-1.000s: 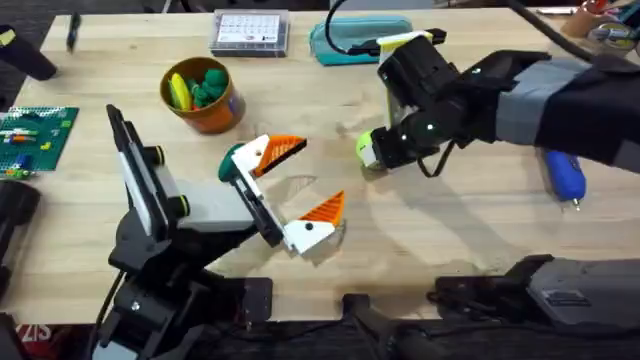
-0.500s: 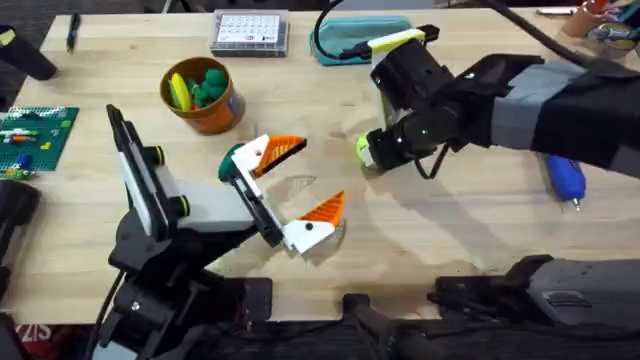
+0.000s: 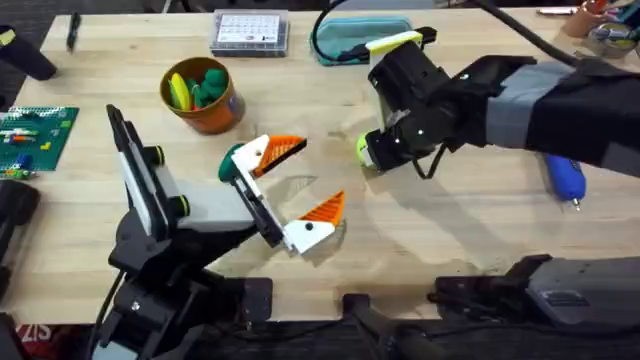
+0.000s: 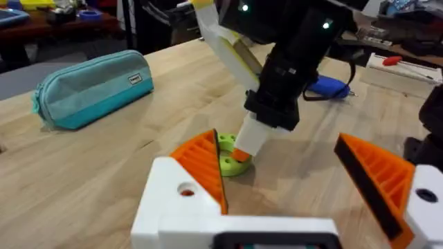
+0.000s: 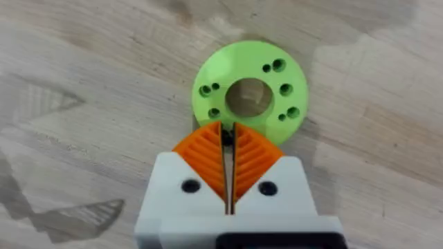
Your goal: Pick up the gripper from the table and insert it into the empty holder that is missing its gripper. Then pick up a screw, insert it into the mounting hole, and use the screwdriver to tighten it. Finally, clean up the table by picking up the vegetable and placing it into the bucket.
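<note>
Two grippers work over the wooden table in the overhead view. The left gripper stands with its orange-padded fingers spread wide, nothing between them. Beyond one of its fingers sits the bucket, a small orange-brown pot with green and yellow pieces inside. The right gripper points down at a lime green disc; its finger gap cannot be read here. Well off to that gripper's far side lies the screwdriver, a stubby bright blue body with a short metal tip.

From the left wrist, the two orange pads stand far apart with empty air between them. Through that gap the lime green disc lies flat on the wood, the right gripper coming straight down onto it. The blue screwdriver lies behind the right arm, and a teal case rests off to one side.

From the right wrist, the orange ribbed pads are pressed almost together, a thin dark slit between them, their tips at the near rim of the disc. Whether a small dark item sits pinched in the slit cannot be told. The disc has a round centre hole and small holes around it.
</note>
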Controlling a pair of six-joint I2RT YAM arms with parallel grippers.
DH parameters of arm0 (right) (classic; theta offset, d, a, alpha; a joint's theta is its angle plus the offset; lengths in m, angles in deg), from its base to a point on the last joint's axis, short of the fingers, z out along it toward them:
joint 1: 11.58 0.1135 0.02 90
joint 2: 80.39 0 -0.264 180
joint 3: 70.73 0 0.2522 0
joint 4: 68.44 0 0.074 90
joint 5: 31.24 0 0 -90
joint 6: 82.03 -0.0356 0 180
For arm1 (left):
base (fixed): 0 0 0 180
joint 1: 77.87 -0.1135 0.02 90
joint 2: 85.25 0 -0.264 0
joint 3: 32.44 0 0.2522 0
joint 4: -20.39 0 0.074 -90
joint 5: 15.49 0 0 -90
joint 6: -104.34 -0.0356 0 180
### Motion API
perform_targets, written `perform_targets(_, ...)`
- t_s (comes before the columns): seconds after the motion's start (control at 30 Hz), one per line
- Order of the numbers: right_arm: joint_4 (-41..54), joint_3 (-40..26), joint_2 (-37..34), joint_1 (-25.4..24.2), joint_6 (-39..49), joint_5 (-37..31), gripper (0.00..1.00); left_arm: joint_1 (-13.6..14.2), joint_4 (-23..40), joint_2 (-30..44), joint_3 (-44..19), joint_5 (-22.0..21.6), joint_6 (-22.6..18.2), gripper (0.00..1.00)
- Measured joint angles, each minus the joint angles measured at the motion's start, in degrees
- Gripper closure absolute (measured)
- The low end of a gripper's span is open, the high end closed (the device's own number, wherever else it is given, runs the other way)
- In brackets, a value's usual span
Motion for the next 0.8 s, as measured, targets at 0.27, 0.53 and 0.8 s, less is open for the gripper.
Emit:
perform_targets(0.27,0.4,-0.3,0.0,0.1,0.1,0.1,0.994,0.0,0.0,0.0,0.0,0.0,0.0,0.01)
perform_targets(0.53,9.2,-7.0,0.0,0.0,0.4,-0.5,0.994,0.0,0.0,0.0,0.0,0.0,0.0,0.01)
perform_targets(0.8,18.9,-21.0,1.1,0.0,4.0,-1.1,0.995,0.0,0.0,0.0,0.0,0.0,0.0,0.01)
